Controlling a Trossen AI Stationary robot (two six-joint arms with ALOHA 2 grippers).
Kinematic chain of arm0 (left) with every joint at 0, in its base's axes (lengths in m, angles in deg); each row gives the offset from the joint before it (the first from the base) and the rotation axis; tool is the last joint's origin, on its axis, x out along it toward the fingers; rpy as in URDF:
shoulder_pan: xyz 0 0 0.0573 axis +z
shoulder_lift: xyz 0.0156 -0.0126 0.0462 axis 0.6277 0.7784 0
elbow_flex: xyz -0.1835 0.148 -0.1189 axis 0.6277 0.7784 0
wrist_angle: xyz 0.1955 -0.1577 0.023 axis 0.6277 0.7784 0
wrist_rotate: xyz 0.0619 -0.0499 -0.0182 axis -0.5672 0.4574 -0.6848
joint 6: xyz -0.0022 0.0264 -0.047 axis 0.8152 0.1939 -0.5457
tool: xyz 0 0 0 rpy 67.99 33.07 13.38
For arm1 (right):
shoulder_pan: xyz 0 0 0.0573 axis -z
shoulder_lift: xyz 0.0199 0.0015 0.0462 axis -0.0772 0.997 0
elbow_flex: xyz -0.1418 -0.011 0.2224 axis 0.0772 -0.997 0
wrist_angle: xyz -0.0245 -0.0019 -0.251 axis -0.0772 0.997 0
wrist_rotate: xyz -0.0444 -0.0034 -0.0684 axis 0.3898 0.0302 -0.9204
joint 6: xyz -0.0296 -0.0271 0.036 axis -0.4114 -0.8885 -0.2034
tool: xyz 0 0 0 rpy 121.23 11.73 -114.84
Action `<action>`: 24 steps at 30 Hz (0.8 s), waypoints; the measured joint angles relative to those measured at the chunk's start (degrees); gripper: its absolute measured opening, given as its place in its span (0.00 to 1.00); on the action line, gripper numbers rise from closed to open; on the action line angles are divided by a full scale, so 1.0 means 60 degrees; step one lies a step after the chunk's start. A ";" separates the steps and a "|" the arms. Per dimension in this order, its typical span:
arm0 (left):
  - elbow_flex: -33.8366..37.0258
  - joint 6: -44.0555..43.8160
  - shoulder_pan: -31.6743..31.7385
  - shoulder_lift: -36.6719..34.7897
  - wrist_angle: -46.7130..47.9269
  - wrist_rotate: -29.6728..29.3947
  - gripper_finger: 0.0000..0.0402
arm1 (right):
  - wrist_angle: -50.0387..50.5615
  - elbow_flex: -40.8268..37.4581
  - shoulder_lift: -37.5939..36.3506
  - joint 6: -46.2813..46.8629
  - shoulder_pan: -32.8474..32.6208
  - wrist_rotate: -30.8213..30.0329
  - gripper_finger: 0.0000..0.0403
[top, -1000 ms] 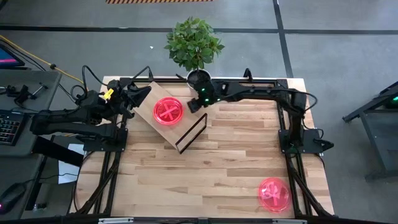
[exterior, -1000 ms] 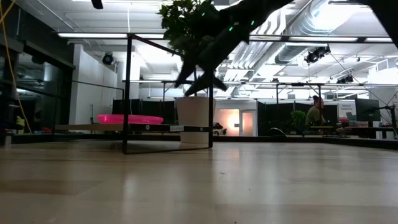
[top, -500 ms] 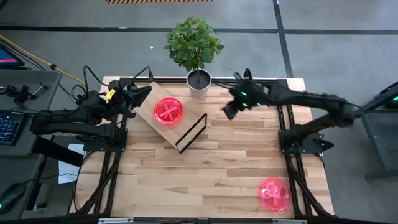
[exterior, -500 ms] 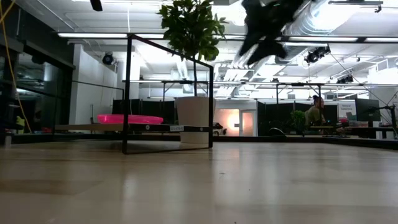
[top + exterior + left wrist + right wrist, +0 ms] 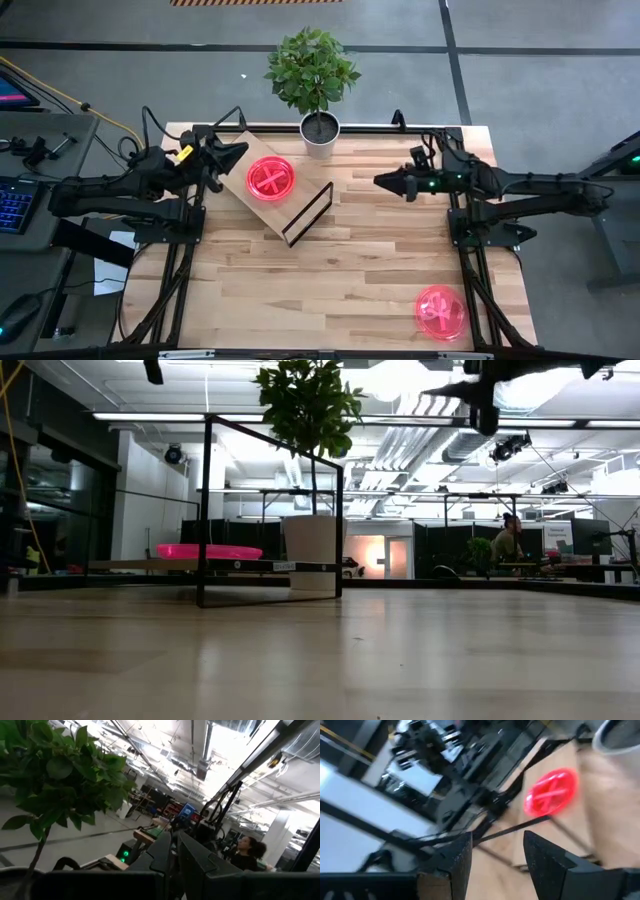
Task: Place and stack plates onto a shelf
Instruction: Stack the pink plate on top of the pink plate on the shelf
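One pink-red plate [image 5: 271, 179] lies flat on the shelf [image 5: 240, 190], a light plywood board with a black wire frame leg [image 5: 308, 214]; the low view shows this plate [image 5: 208, 550] on the board, and it also appears in the right wrist view [image 5: 552, 792]. Another plate [image 5: 440, 310] rests on the table near its near right corner. My right gripper [image 5: 380, 181] [image 5: 495, 855] is open and empty, held high over the table to the right of the shelf. My left gripper [image 5: 232, 152] [image 5: 176, 857] is shut at the shelf's far left corner, pointing about level to the right.
A potted plant [image 5: 319, 135] stands at the table's far edge, just beyond the shelf. Bare slatted tabletop [image 5: 330, 280] stretches between the shelf and the near right plate. A person [image 5: 507, 540] stands far off in the room behind.
My right gripper has swung away from the shelf and the plant pot toward the table's right edge, and has risen. The plate on the shelf and the shelf itself have kept their place.
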 joint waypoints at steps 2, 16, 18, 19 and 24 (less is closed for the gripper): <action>0.0000 -0.0001 -0.0011 0.0003 0.0214 0.0006 0.06 | 0.0036 0.0182 0.0015 0.0348 -0.0007 0.0800 0.40; 0.0000 -0.0005 -0.0011 0.0203 0.0919 0.0004 0.06 | 0.6566 0.0693 0.0553 0.5640 -0.6273 0.1422 0.40; 0.0000 -0.0001 -0.0011 0.0238 0.0963 0.0005 0.06 | 0.7047 0.0693 0.0888 0.6610 -0.7419 0.1352 0.40; 0.0000 -0.0003 -0.0011 0.0283 0.0939 0.0004 0.06 | 0.7295 0.0693 0.1080 0.7089 -0.7901 0.1351 0.40; 0.0000 -0.0001 -0.0011 0.0316 0.0930 0.0004 0.06 | 0.7179 0.0693 0.2370 0.9666 -0.9731 0.1614 0.40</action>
